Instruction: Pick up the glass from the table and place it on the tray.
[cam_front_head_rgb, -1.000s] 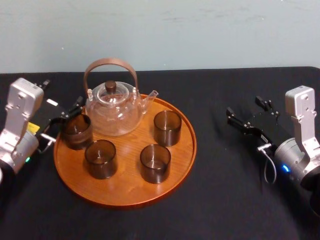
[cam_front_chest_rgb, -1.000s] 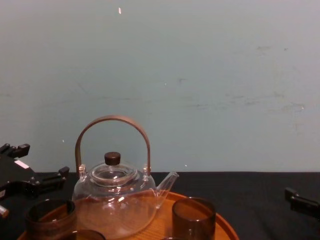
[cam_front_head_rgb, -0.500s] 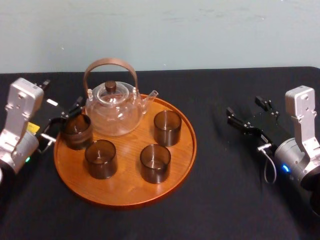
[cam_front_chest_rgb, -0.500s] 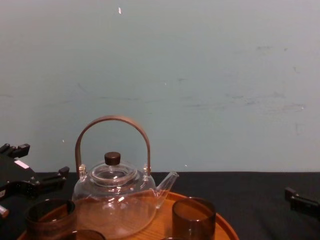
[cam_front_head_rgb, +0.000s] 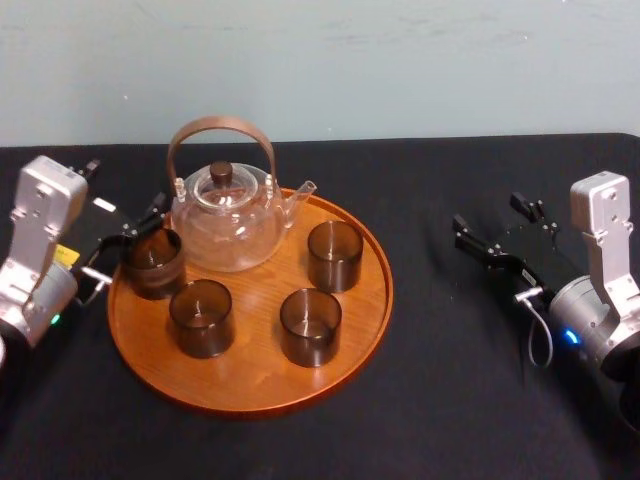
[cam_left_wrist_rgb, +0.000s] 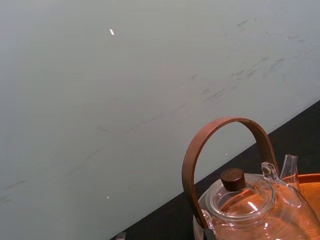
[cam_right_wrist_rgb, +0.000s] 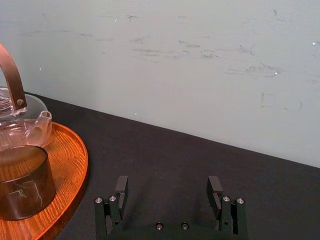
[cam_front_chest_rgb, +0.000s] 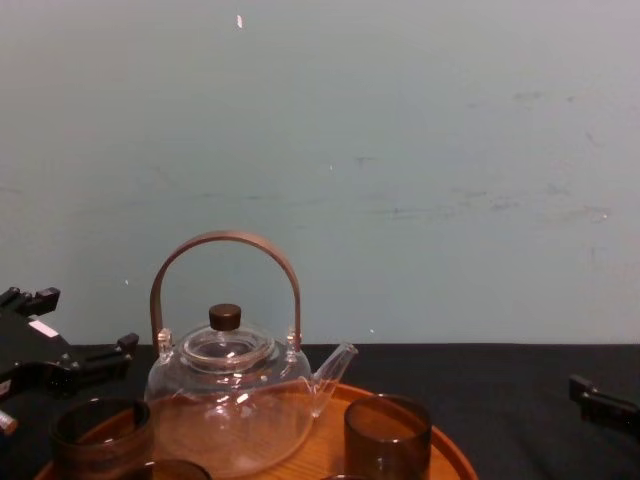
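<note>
**A:** Left gripper?
**B:** Fingers spread wide, gripping nothing. It's just outside the tray's left rim, at the far-left part.

**A:** The glass?
**B:** On the tray, upright, right at the left rim and just beside that gripper. Can't tell if a finger touches it.

**A:** Right gripper?
**B:** Also released, both fingers apart with nothing between them. It's well off the tray's right side, low over the black table.

**A:** Anything else on the tray?
**B:** Glass teapot at the tray's back, brown handle arching up, spout pointing toward the tray's right. Three other glasses, all upright: one front-left, one front-centre, one right of the teapot.

**A:** Touching each other?
**B:** No, all apart. The task glass is nearest the teapot.
</note>
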